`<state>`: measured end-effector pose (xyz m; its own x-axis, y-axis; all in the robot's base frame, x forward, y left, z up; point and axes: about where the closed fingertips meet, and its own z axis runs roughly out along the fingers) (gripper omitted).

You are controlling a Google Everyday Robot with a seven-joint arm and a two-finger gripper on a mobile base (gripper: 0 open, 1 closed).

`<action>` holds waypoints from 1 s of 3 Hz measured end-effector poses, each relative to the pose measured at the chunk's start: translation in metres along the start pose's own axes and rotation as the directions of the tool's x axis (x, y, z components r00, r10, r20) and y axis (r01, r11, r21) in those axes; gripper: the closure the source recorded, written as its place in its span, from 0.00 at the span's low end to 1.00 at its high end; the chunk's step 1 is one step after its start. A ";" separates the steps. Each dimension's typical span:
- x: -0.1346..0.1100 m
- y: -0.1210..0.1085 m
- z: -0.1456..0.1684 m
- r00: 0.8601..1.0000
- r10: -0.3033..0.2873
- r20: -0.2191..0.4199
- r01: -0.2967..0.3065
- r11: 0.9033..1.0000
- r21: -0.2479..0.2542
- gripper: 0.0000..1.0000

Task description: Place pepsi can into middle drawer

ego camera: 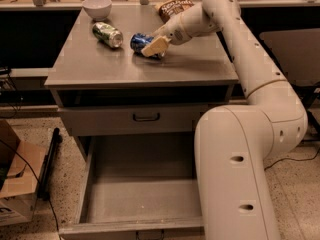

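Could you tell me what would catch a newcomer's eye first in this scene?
The big cream arm fills the right side, reaching over the grey cabinet top, where its gripper is closing on the pepsi can. Below, the middle drawer stands pulled wide open. A green-and-silver can lies left of the gripper.

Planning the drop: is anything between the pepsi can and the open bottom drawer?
Nothing visible is. The gripper is at the pepsi can on the cabinet top; the middle drawer stands open below, past the front edge.
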<state>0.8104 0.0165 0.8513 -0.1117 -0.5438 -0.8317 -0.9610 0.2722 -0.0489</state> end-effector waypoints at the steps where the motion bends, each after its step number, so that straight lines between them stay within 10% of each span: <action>1: -0.011 0.020 -0.020 0.996 -0.088 -0.021 0.087 0.996 -0.012 0.88; 3: -0.067 0.111 -0.152 0.913 -0.404 -0.045 0.407 0.908 0.102 1.00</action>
<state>0.6731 -0.0372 0.9854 0.2753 -0.6423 -0.7153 -0.8919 0.1071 -0.4395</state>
